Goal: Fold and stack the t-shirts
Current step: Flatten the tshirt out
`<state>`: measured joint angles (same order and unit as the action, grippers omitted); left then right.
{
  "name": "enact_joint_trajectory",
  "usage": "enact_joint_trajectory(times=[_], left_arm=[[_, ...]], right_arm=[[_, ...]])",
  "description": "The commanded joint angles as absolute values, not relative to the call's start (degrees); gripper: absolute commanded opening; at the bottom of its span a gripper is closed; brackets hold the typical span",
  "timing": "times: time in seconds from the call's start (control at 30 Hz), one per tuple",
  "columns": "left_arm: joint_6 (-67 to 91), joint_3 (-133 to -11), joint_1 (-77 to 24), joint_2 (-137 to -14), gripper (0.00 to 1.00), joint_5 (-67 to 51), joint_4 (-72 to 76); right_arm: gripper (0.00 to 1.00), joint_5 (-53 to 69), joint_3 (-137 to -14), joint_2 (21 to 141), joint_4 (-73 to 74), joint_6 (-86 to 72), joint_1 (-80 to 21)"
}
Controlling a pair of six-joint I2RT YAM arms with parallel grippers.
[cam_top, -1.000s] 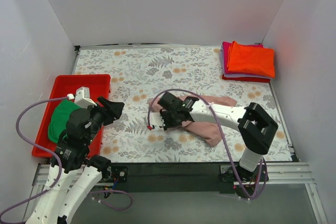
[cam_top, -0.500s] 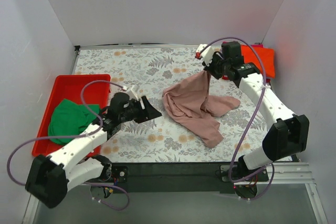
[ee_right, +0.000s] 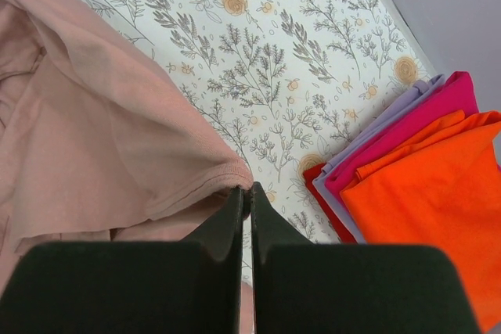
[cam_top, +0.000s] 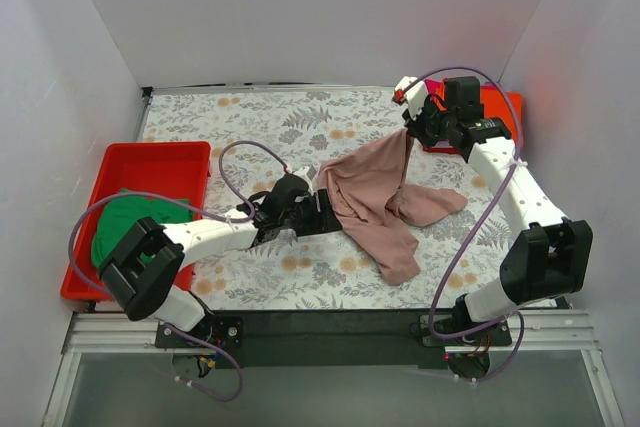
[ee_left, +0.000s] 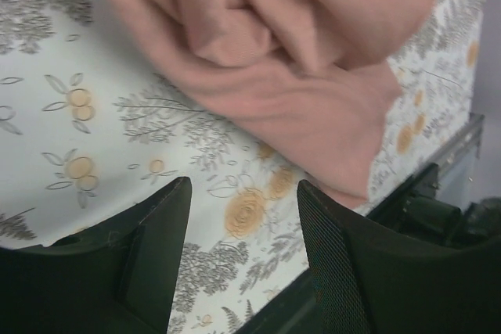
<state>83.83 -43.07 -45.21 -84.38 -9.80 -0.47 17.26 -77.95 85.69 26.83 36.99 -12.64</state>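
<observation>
Dusty-pink cotton is what everything turns on here: the soft pink t-shirt [cam_top: 372,197] lies rumpled in the middle of the floral-printed table [cam_top: 230,127], with one edge hauled up and off towards the far right corner. The right gripper [ee_right: 244,193] has its jaws pinched tight on the stitched hem of that edge, so the cloth hangs from it in a slanting sheet while the rest trails in folds on the table. The left gripper [ee_left: 243,187] sits low at the shirt's near-left side, jaws spread wide with nothing between them; only bare tabletop shows in the gap, and the pink bunch lies just beyond the fingertips. Near the right arm, the folded orange tee [ee_right: 427,193] rests on the folded magenta tee [ee_right: 427,115] in a neat pile, and a crumpled green tee [cam_top: 125,227] waits in the red plastic tray [cam_top: 150,155] at the left. I'd judge this to be the spreading-out step, before any fold. Next, the left gripper needs to reach into the cloth, close on a matching corner or hem, and the two arms must draw apart to flatten the shirt.
</observation>
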Motion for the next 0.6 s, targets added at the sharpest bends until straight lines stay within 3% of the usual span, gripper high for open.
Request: enact_joint_trajectory(times=[0.0,0.37,0.5,0.57], left_arm=[[83.8,-45.4,-45.0,-85.8,0.56,-2.6,-3.9],[81.9,-55.9,-44.7,-100.1,0.52,-5.2,-4.0],[82.4,-57.7,-43.8,-102.5,0.28,-6.3,-3.3],[82.1,-57.7,-42.5,-102.0,0.05,-5.6,-2.3]], right_arm=[[0.01,19.2,-81.1,83.5,25.0,36.1,-11.7],[0.01,21.2,-78.5,80.1,25.2,35.0,-11.6],[0.01,20.9,-77.7,78.6,25.5,35.7,-11.6],[0.01,20.7,-78.1,77.8,26.5,36.6,-11.7]])
